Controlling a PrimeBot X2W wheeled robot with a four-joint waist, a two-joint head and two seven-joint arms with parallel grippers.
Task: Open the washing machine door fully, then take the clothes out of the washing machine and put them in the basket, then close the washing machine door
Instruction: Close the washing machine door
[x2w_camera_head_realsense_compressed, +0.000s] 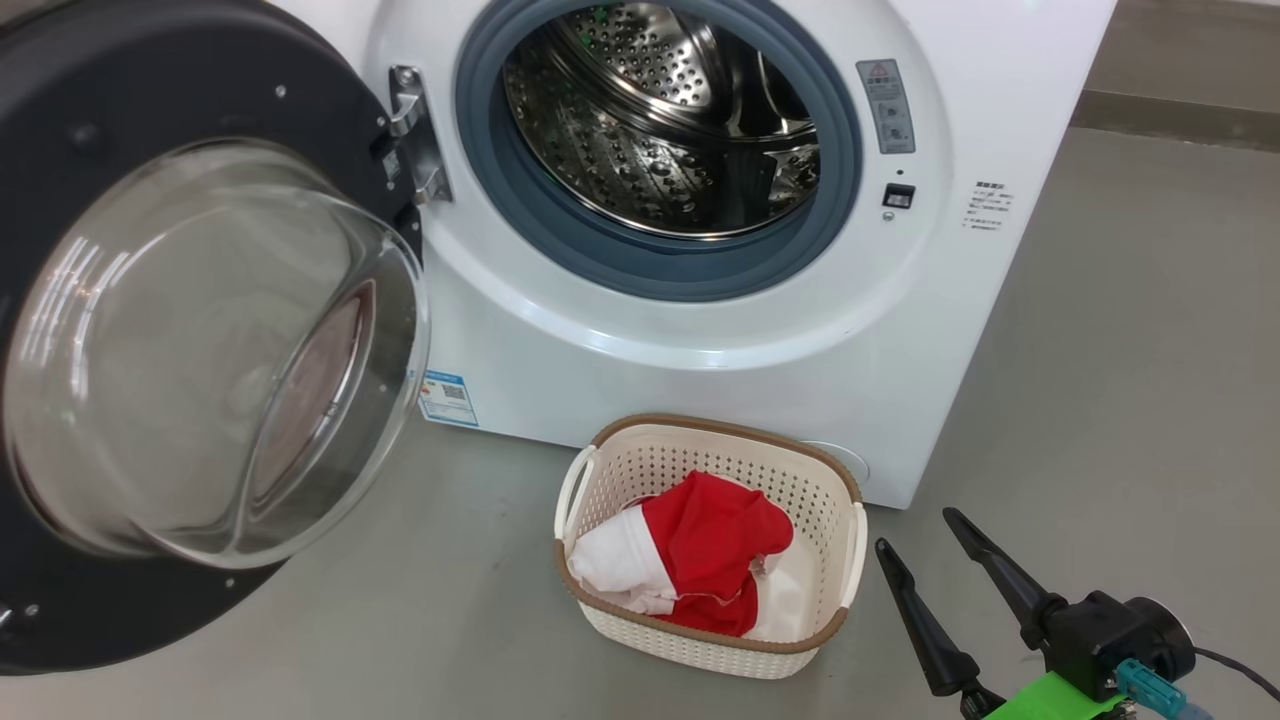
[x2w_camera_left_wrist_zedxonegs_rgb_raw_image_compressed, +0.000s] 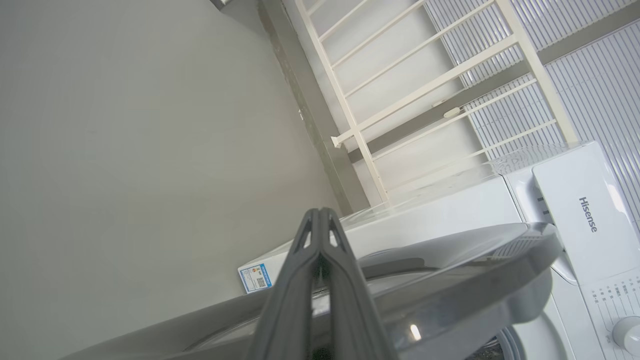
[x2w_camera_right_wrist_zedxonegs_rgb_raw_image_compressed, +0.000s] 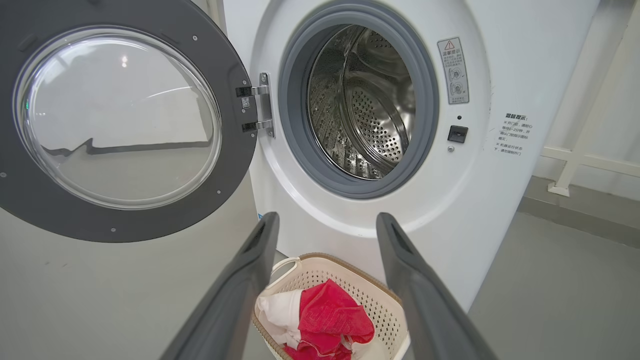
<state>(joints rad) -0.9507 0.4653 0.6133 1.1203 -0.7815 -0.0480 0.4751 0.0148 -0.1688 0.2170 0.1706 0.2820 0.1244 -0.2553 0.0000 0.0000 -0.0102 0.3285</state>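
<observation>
The white washing machine (x2w_camera_head_realsense_compressed: 700, 360) stands with its black-rimmed door (x2w_camera_head_realsense_compressed: 120, 80) swung wide to the left, and the steel drum (x2w_camera_head_realsense_compressed: 660, 120) looks empty. On the floor in front sits the cream basket (x2w_camera_head_realsense_compressed: 720, 430) holding red and white clothes (x2w_camera_head_realsense_compressed: 710, 550). My right gripper (x2w_camera_head_realsense_compressed: 914, 530) hovers open just right of the basket with nothing between its fingers. In the right wrist view that gripper (x2w_camera_right_wrist_zedxonegs_rgb_raw_image_compressed: 327, 220) points at the machine above the basket (x2w_camera_right_wrist_zedxonegs_rgb_raw_image_compressed: 345, 280) and the clothes (x2w_camera_right_wrist_zedxonegs_rgb_raw_image_compressed: 325, 315). My left gripper (x2w_camera_left_wrist_zedxonegs_rgb_raw_image_compressed: 318, 212) is shut and empty, close to the outer face of the door (x2w_camera_left_wrist_zedxonegs_rgb_raw_image_compressed: 450, 280).
Grey floor (x2w_camera_head_realsense_compressed: 1120, 400) spreads to the right of the machine and around the basket. A cream rail frame (x2w_camera_left_wrist_zedxonegs_rgb_raw_image_compressed: 425, 85) stands against the wall behind the machine, also visible as a rail (x2w_camera_right_wrist_zedxonegs_rgb_raw_image_compressed: 575, 160) at its right side. The open door takes up the space at the left.
</observation>
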